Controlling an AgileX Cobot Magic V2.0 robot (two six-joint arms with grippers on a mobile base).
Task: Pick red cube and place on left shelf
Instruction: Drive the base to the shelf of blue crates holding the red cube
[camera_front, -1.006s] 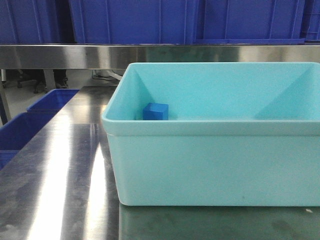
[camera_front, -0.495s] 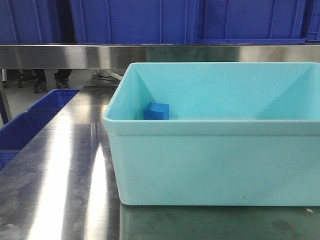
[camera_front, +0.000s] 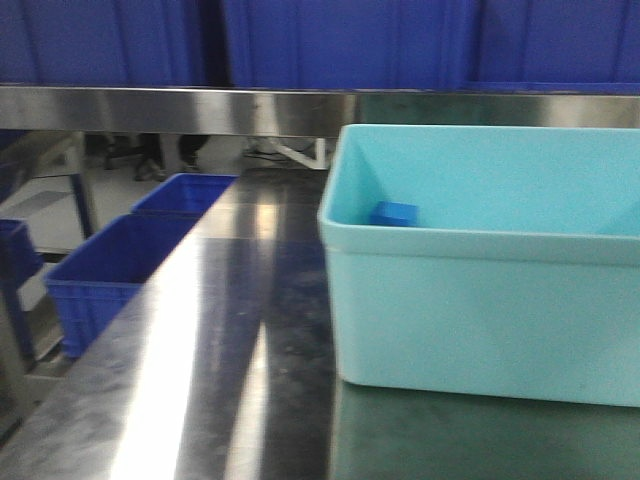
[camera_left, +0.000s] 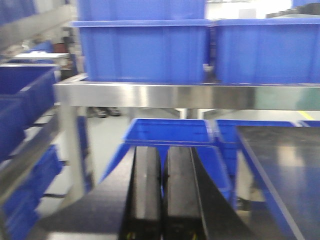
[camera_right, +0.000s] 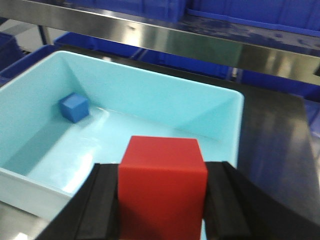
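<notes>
My right gripper (camera_right: 164, 202) clamps the red cube (camera_right: 162, 172) across its flat side faces (rigid, light, likely slick); a centred squeeze suits it.

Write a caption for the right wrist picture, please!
Right end effector grips a small solid-red cube; beyond it, a turquoise plastic tub holds a small blue cube.

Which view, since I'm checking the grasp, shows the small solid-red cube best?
The right wrist view: the small solid-red cube fills the foreground, clamped in the right pincer, with the turquoise plastic tub behind it. The front-facing and left wrist views show none of it.
</notes>
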